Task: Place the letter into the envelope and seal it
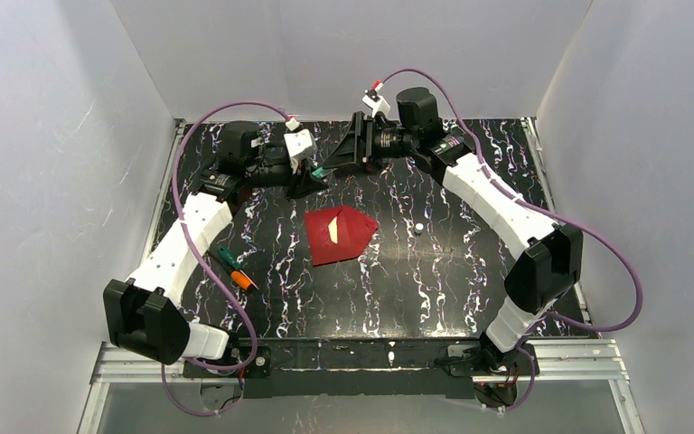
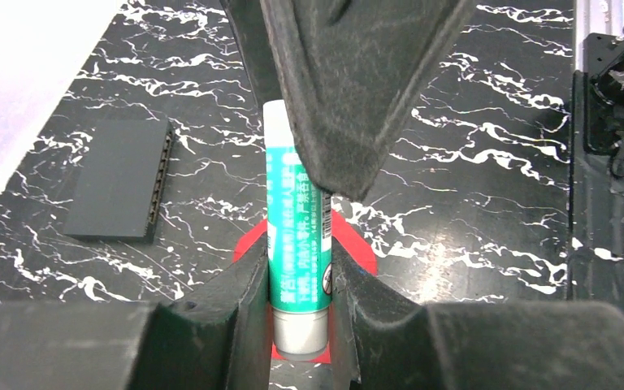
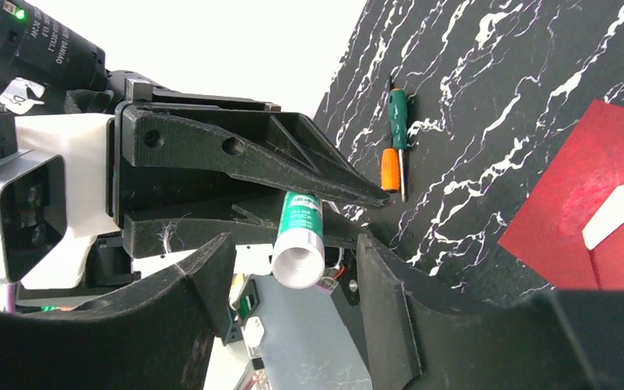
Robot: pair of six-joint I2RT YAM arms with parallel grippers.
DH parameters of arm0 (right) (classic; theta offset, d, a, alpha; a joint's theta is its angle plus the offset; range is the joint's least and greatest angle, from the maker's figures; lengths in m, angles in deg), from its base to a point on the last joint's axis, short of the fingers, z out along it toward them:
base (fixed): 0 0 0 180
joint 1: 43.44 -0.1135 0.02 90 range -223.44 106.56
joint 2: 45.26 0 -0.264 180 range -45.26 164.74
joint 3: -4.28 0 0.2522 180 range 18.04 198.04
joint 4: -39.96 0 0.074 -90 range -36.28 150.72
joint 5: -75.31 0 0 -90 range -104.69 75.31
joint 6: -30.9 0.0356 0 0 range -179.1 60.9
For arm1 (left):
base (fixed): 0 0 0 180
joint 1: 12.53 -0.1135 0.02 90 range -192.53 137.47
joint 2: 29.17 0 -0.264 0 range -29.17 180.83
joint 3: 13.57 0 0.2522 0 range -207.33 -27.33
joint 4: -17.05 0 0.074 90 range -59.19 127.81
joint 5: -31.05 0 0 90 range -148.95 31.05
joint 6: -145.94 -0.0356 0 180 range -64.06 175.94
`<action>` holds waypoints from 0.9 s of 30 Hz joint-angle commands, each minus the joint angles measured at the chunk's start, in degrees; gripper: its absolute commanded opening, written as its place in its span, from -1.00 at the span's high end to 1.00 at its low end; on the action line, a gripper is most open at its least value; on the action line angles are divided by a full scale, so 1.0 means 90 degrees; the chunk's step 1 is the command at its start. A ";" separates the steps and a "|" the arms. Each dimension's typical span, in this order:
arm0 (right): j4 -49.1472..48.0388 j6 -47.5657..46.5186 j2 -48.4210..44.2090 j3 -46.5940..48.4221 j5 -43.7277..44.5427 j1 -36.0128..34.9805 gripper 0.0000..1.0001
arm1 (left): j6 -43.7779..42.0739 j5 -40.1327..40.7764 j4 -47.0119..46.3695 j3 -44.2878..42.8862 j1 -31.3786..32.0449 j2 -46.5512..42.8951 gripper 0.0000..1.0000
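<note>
Left pincer (image 2: 301, 280) is pinching a glue stick (image 2: 296, 211), a smooth round tube with a teal label. It holds the stick out level so the right pincer (image 3: 292, 268), spread wide around the white end, can get at it, I'd guess to take it over, though I can't tell if the cap's on. The dark red envelope (image 1: 343, 237) lies flat mid-table (image 1: 434, 271), thin matte paper, with a sliver of white letter (image 1: 332, 231) peeking out.

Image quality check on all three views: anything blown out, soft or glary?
Top view: even light, no glare, envelope sharp. Left wrist: glue stick label in focus, left fingers near the lens dark and soft, wall washed pale. Right wrist: wall blown out to white, right fingers dark and soft, screwdriver clear.
</note>
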 commanded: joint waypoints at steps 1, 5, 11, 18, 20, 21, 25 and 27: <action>-0.0559 0.0115 -0.0197 -0.0044 0.0387 -0.0095 -0.25 | -0.0468 0.0144 -0.0032 -0.0408 0.0005 0.0184 1.00; -0.0609 0.0251 -0.0145 0.0037 0.0695 -0.0130 -0.04 | -0.0539 0.0130 -0.0009 -0.0517 0.0000 0.0213 1.00; -0.0583 0.0302 0.0033 0.0195 0.0754 -0.0278 0.10 | -0.0434 0.0119 -0.0151 -0.0574 0.0002 0.0244 1.00; -0.0518 0.0111 0.0222 0.0386 0.1071 -0.0478 0.18 | -0.0415 0.0019 -0.0163 -0.0592 -0.0004 0.0215 1.00; -0.0464 0.0007 0.0269 0.0456 0.1212 -0.0520 0.24 | -0.0438 -0.0029 -0.0118 -0.0614 0.0001 0.0227 1.00; -0.0448 -0.0013 0.0270 0.0463 0.1265 -0.0531 0.25 | -0.0454 -0.0063 -0.0080 -0.0624 0.0002 0.0232 1.00; -0.0492 -0.0006 0.0216 0.0418 0.1458 -0.0529 0.28 | -0.0517 -0.0120 -0.0002 -0.0562 0.0000 0.0186 1.00; -0.0634 0.0071 0.0144 0.0349 0.1547 -0.0527 0.37 | -0.0584 -0.0106 0.0044 -0.0519 0.0004 0.0144 1.00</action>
